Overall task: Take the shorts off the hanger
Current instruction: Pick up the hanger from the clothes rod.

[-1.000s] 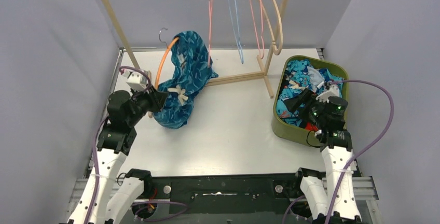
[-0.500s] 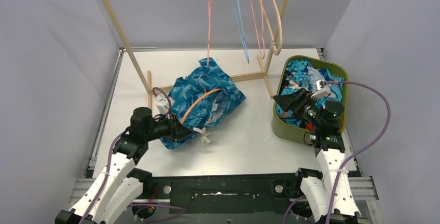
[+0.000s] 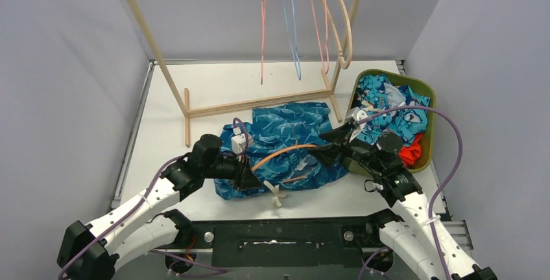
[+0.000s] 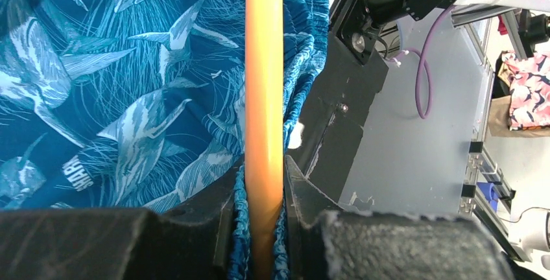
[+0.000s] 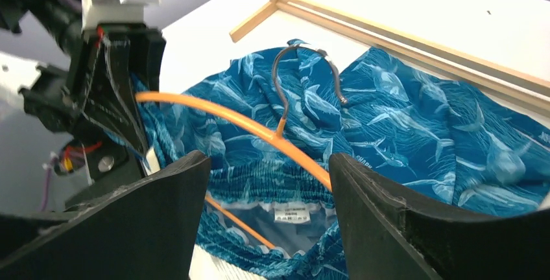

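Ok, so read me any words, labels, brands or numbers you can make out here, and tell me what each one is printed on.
"SHARK": small white letters printed on the blue shark-print shorts; the right wrist view shows it, and the left wrist view shows it again upside down.
White label inside the waistband: it carries print, but too small to read.
Nothing else readable appears in any view.

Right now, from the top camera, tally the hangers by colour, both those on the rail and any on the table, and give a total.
Pink hangers: 2
Blue hanger: 1
Wooden hanger: 1
Orange hanger, in the shorts on the table: 1
Total: 5
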Available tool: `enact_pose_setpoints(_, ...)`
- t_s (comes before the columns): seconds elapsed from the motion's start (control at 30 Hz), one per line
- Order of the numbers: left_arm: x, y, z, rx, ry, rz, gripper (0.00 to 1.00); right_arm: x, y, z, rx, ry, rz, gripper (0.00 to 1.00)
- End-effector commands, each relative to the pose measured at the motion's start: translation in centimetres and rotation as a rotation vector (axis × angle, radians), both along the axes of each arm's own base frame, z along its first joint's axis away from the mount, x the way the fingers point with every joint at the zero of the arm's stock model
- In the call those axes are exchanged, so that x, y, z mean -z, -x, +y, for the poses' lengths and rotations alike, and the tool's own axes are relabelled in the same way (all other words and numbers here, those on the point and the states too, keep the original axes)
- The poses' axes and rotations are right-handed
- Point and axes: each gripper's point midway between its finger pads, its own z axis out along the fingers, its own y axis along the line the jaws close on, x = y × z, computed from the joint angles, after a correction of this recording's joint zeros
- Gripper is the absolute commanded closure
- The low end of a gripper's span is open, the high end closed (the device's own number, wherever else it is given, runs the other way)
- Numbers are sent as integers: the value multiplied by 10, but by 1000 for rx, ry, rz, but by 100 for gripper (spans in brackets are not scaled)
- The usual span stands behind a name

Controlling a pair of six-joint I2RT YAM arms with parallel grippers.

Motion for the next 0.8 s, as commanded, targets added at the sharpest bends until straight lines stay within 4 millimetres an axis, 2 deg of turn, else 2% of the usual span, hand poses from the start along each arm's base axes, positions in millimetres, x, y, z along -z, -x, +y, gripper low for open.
enact_pose_setpoints(0.0, -62, -14, -15, 27, 158, -204, 100, 11, 11, 9, -112, 109, -140, 32)
enact_pose_setpoints(0.2, -69, 2, -13, 71, 191, -180, 100, 28, 8, 22, -128, 135, -75, 39)
enact_pose_setpoints(0.33, -76, 7, -11, 82, 197, -184, 100, 35, 6, 33, -149, 176, -96, 37)
enact_pose_setpoints(0.4, -77, 12, -10, 101, 191, -166, 100, 46, 3, 31, -158, 264, -116, 32)
enact_pose_setpoints(0.53, -71, 16, -9, 110, 168, -126, 100, 63, -4, 18, -174, 460, -187, 31)
enact_pose_setpoints(0.63, -76, 15, -9, 104, 181, -150, 100, 64, -2, 20, -229, 506, -210, 35)
enact_pose_setpoints(0.7, -77, 15, -9, 104, 181, -160, 100, 57, -3, 21, -219, 507, -240, 35)
enact_pose_setpoints(0.77, -86, 15, -10, 114, 195, -178, 100, 51, -4, 20, -207, 509, -293, 35)
